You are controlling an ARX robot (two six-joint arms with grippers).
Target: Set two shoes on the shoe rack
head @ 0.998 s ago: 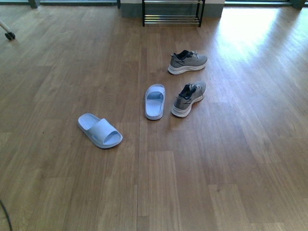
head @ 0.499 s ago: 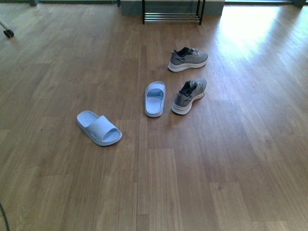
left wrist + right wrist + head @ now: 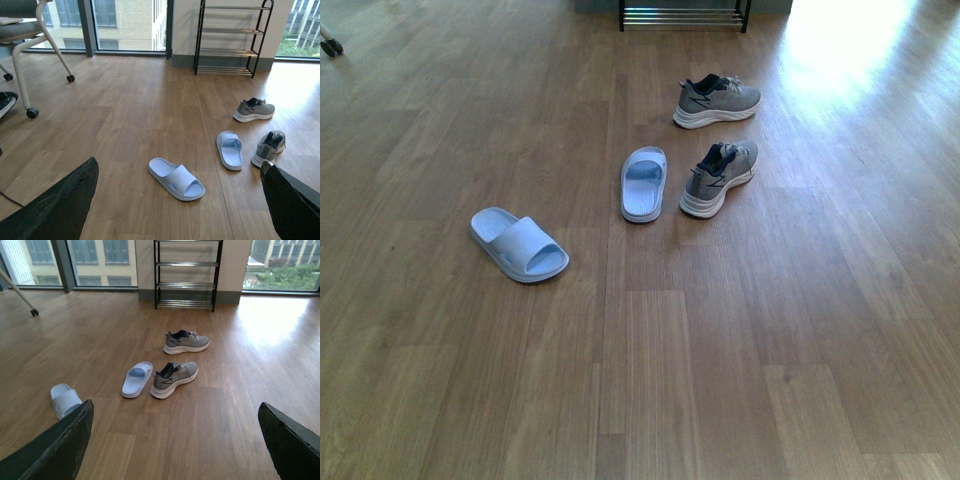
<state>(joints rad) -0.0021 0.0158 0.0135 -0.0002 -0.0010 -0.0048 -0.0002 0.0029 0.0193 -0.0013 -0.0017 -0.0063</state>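
Near sandal (image 3: 519, 245), pale rubber, 10 o'clock; far sandal (image 3: 644, 184) 12, chrome-barred rack (image 3: 684, 15) beyond; my left gripper (image 3: 178, 165), right gripper (image 3: 176, 406) spread apart.

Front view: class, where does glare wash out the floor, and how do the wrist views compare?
Front view: glare bleaches the floor at upper right, beside the shoe rack; the sandals stay sharp. Right wrist view: same bright patch, milder. Left wrist view: milder still; the left gripper has dark, soft-edged fingers.

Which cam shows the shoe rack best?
Left wrist view: the shoe rack shows whole, with all tiers and the top of the frame. The right wrist view shows it head-on but clips the top. The front view catches only its lowest bars at the frame edge.
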